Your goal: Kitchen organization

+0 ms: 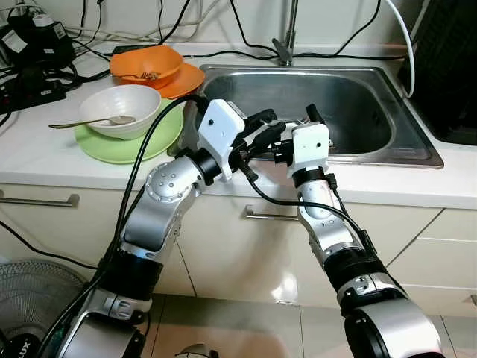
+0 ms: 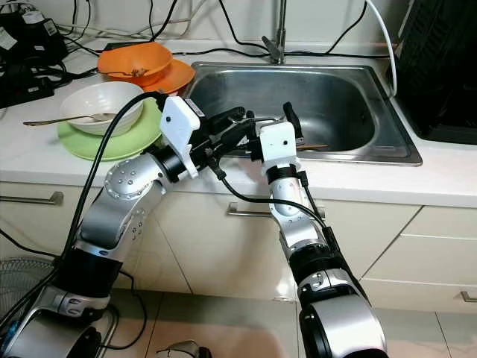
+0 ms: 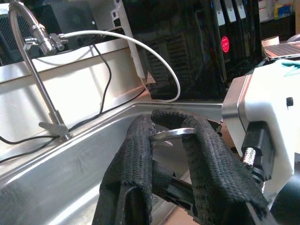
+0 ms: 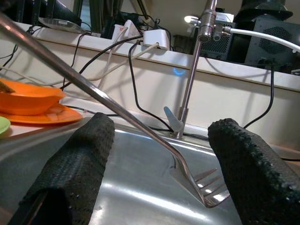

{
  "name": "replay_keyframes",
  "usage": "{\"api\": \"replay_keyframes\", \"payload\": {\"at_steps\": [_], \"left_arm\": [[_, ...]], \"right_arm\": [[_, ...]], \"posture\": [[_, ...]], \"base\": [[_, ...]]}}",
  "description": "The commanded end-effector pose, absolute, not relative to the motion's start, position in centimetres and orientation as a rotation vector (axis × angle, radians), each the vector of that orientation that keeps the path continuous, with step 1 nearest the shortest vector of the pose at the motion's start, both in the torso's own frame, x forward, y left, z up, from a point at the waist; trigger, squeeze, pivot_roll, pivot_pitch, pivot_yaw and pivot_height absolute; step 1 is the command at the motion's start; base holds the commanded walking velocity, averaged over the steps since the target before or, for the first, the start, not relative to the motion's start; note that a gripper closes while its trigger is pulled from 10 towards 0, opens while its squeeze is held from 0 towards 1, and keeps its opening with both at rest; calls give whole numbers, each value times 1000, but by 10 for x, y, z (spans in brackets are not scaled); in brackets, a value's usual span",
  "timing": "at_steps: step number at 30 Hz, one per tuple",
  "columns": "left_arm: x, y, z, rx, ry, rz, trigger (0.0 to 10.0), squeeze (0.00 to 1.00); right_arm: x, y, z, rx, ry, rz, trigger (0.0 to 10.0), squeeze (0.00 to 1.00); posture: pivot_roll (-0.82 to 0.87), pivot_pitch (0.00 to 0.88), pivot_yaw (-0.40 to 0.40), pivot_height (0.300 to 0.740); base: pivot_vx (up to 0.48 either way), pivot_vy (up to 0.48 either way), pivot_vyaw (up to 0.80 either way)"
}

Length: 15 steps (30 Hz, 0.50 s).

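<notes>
I have the left hand [image 1: 274, 136] clamped on the handle of a fork [image 4: 140, 131], held over the near rim of the sink [image 1: 373, 112], tines out above the basin. The right hand [image 2: 292, 123] hangs just beside it with its fingers [image 4: 77, 164] spread apart, the fork shaft passing between them. To do this step well, I judge I should lower the fork tines-first and let go only once it is low in the basin. The tap [image 1: 287, 37] stands at twelve o'clock, well apart. The white bowl [image 1: 119, 108] on its green plate [image 1: 160, 138] sits on the worktop [image 1: 37, 149] at nine o'clock, near my left elbow.
</notes>
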State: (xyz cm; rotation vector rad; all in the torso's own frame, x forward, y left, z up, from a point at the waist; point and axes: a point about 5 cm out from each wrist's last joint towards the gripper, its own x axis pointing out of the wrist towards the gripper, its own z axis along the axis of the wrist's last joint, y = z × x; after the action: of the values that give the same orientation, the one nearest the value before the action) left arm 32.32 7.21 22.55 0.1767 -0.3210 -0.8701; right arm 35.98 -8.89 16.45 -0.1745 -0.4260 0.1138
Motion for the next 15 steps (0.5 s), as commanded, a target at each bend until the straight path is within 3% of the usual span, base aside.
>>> {"api": "replay_keyframes", "payload": {"at_steps": [1, 5, 6, 7, 8, 15], "left_arm": [[323, 77, 226, 171, -309, -876, 10000, 0], [324, 81, 229, 159, -307, -863, 10000, 0], [325, 83, 229, 156, -306, -858, 10000, 0], [325, 83, 229, 155, -306, -857, 10000, 0], [325, 84, 230, 154, -306, -855, 10000, 0], [325, 88, 230, 130, -300, -842, 10000, 0]], "right_arm": [[361, -83, 172, -172, -453, 135, 10000, 0], [361, -82, 171, -171, -452, 144, 10000, 0], [360, -82, 171, -167, -453, 150, 2196, 0], [360, -82, 171, -166, -453, 153, 2196, 0], [360, -81, 170, -172, -450, 162, 0, 0], [360, -83, 169, -177, -441, 165, 0, 0]], "posture": [[166, 0, 71, 740], [162, 0, 74, 740], [161, 0, 74, 740], [160, 0, 74, 740], [160, 0, 75, 740], [158, 0, 76, 740]], "base": [[0, 0, 0], [0, 0, 0], [0, 0, 0], [0, 0, 0], [0, 0, 0], [0, 0, 0]]}}
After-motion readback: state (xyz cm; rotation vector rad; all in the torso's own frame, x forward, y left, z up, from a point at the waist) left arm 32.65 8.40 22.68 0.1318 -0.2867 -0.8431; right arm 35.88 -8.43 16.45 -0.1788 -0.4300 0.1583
